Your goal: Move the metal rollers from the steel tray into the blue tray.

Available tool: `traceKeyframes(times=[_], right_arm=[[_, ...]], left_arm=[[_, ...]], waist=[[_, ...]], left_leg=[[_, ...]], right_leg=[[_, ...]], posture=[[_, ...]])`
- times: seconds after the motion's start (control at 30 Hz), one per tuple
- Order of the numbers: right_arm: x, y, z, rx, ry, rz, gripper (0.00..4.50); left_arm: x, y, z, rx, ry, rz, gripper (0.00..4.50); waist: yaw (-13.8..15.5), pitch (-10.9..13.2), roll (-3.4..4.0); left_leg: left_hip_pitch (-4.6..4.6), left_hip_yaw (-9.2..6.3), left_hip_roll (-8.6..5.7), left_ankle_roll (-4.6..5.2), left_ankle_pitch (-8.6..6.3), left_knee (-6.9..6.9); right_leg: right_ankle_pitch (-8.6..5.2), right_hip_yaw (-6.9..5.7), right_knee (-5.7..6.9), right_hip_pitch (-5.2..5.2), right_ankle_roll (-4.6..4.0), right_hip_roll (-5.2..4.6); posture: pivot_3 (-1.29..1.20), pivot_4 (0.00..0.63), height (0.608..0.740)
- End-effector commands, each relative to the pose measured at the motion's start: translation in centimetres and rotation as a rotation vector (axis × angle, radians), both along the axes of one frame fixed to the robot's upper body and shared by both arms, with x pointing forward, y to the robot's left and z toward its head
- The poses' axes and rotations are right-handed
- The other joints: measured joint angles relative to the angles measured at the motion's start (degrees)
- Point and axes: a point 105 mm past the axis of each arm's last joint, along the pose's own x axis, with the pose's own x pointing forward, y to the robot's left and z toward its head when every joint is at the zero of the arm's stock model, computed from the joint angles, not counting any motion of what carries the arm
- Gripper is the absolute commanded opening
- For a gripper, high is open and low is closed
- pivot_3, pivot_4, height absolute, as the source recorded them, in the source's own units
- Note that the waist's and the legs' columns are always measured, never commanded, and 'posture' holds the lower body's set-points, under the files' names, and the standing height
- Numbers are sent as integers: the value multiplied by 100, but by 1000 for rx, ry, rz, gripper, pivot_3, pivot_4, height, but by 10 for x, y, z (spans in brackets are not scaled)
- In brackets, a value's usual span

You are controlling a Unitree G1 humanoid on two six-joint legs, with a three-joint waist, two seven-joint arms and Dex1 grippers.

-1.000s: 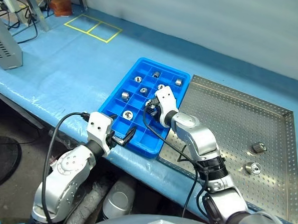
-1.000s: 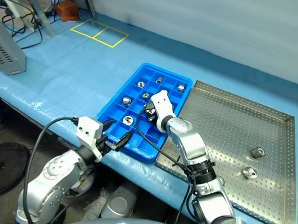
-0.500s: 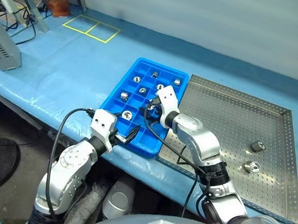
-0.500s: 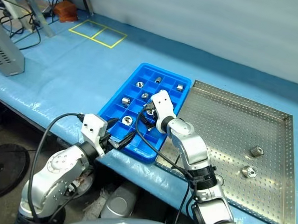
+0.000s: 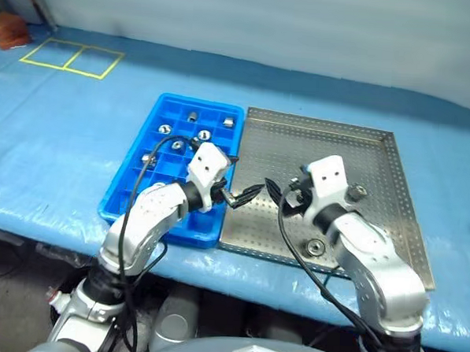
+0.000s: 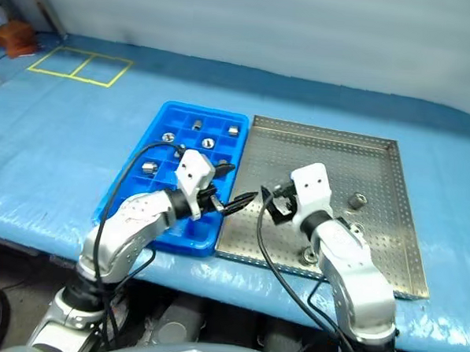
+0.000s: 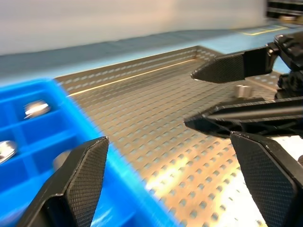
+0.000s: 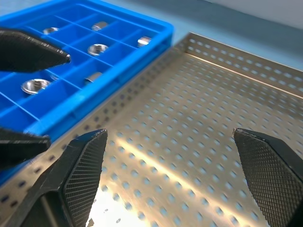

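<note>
The blue tray (image 5: 125, 206) lies left of the steel tray (image 5: 378, 152), edge to edge. Several metal rollers sit in the blue tray's compartments, such as one (image 6: 197, 124) at the far end and another (image 8: 35, 86) nearer. Three rollers remain on the steel tray: two (image 5: 356, 193) by my right wrist and one (image 5: 316, 246) near the front rim. My left gripper (image 6: 236, 185) hangs open and empty over the seam between the trays. My right gripper (image 5: 275, 195) is open and empty above the steel tray, facing the left one at close range.
Both trays rest on a blue-covered bench (image 5: 55, 143). Yellow tape squares (image 5: 72, 59) mark its far left. The bench's front edge runs just below the trays. The steel tray's far half is bare perforated metal (image 8: 199, 109).
The camera has swung right. My right gripper opened over the blue tray and drew back over the steel tray. My left gripper moved right, up to the seam between the trays.
</note>
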Motion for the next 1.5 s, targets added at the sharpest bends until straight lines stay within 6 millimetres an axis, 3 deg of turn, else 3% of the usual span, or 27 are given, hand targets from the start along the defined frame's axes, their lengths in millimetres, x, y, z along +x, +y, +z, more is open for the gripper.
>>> traceKeyframes(times=[0.03,0.23,0.67,0.97,1.5], right_arm=[[-13,-7,17,8,-65,-37,4488],[-32,-22,12,-10,-38,-106,4488],[-56,-52,-9,-37,43,-227,4488],[-69,-54,-19,-42,79,-225,4488],[-70,-50,-17,-13,55,-253,4488]], left_arm=[[-4,-17,6,23,-47,-141,4500],[-4,-34,-9,162,-62,-373,4500],[5,-47,-41,336,-92,-629,4500],[6,-66,-52,407,-181,-735,4500],[-5,-88,-81,573,-249,-884,4500]], waist=[[-291,1,0],[-714,1,0],[-869,2,-1],[-905,3,-4],[-994,4,-6]], left_leg=[[5,0,0,1,0,3],[83,0,1,3,0,-3],[82,11,-4,8,-1,-3],[83,18,-3,10,-2,-3],[81,19,-4,13,-4,-3]], right_leg=[[1,3,1,4,0,0],[-5,11,6,67,-8,1],[-5,26,7,62,-7,-2],[-4,31,7,61,-5,-3],[-4,32,5,60,-4,-5]], posture=[[25,150,740],[-14,150,740],[-60,150,740],[-91,150,740],[-127,150,740]])
